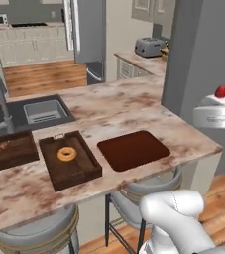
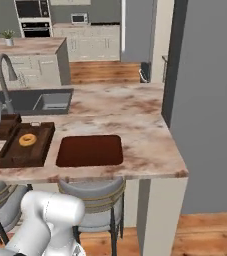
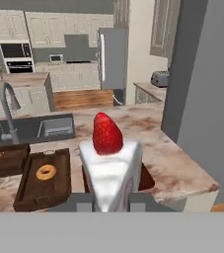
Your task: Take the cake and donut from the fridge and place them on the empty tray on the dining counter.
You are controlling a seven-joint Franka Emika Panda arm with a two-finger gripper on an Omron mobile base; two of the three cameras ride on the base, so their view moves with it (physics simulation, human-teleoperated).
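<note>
My gripper (image 3: 111,200) is shut on the cake (image 3: 111,168), a white slice with a red berry, held upright between the fingertips. In the left base view the cake (image 1: 221,92) hangs at the far right, just off the end of the dining counter (image 1: 109,109) and above its height. The flat reddish-brown tray (image 1: 134,149) lies bare near the counter's front edge, to the left of and below the cake; in the hand view the tray (image 3: 147,182) is mostly hidden behind the slice. The grey fridge (image 1: 89,30) stands far back. The donut is in view.
A deeper dark-brown boxy tray (image 1: 69,159) with a pale golden ring donut (image 1: 67,154) sits left of the flat tray, and another dark tray (image 1: 7,151) lies further left. Sink (image 1: 42,111) and faucet (image 1: 0,94) are behind. Stools (image 1: 139,193) stand below; a grey wall panel (image 1: 203,54) rises on the right.
</note>
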